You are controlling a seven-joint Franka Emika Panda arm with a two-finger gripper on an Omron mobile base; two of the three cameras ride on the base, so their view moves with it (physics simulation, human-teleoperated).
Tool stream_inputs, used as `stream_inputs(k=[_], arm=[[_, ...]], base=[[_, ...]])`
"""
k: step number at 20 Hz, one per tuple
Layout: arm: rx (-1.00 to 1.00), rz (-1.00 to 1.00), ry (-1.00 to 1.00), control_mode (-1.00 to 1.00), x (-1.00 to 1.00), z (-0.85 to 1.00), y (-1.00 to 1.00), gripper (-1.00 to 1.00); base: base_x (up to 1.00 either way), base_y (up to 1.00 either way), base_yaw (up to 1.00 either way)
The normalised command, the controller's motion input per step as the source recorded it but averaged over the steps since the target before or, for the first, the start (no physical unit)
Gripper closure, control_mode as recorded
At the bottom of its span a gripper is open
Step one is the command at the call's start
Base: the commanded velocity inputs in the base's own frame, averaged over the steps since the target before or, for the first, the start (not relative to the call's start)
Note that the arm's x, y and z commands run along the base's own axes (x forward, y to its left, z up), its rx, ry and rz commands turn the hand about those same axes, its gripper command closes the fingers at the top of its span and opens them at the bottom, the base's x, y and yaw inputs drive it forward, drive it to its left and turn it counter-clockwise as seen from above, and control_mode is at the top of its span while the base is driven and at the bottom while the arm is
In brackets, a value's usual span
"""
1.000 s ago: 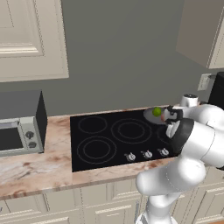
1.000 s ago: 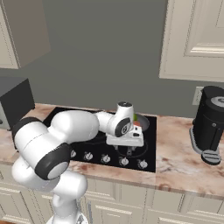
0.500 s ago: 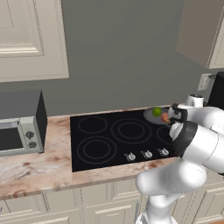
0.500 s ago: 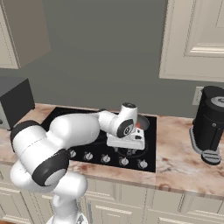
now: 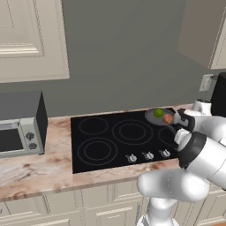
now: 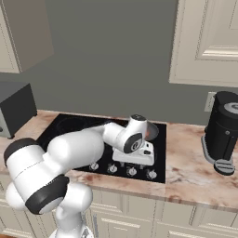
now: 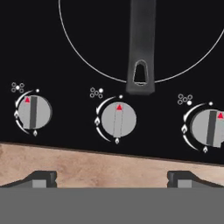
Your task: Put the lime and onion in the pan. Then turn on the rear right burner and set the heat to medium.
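Note:
The grey pan (image 5: 154,118) rests on the rear right burner, and its dark handle (image 7: 141,43) reaches toward the knob row. Inside it lie the green lime (image 5: 158,113) and the orange-brown onion (image 5: 167,118), side by side. In the right base view a bit of the pan (image 6: 153,132) peeks out past my wrist. My gripper (image 7: 113,179) hangs open and empty over the front edge of the cooktop, looking down on three knobs. The middle knob (image 7: 117,120) lies centred between my fingertips (image 7: 41,178), with its red mark at the top.
The black cooktop (image 5: 101,141) has a row of knobs (image 5: 148,155) along its front. A microwave (image 5: 20,126) stands on the counter at left, a dark coffee machine (image 6: 225,132) at right. Wall cabinets hang above both sides. The marble counter edge (image 7: 109,159) runs just below the knobs.
My hand has drawn back from above the pan toward the front knob row. The onion now shows in the pan beside the lime. The jaws stay open.

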Motion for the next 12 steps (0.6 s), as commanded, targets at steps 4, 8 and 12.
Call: stream_inputs(k=[4, 8, 12], arm=[[0.0, 0.0, -0.02, -1.0, 0.0, -0.07, 0.13, -1.0], [0.0, 0.0, 0.0, -1.0, 0.01, -0.07, 0.09, -1.0], [0.0, 0.0, 0.0, -1.0, 0.0, -0.01, 0.0, -1.0]], base=[[0.0, 0.0, 0.0], [0.0, 0.0, 0.0], [0.0, 0.0, 0.0]])
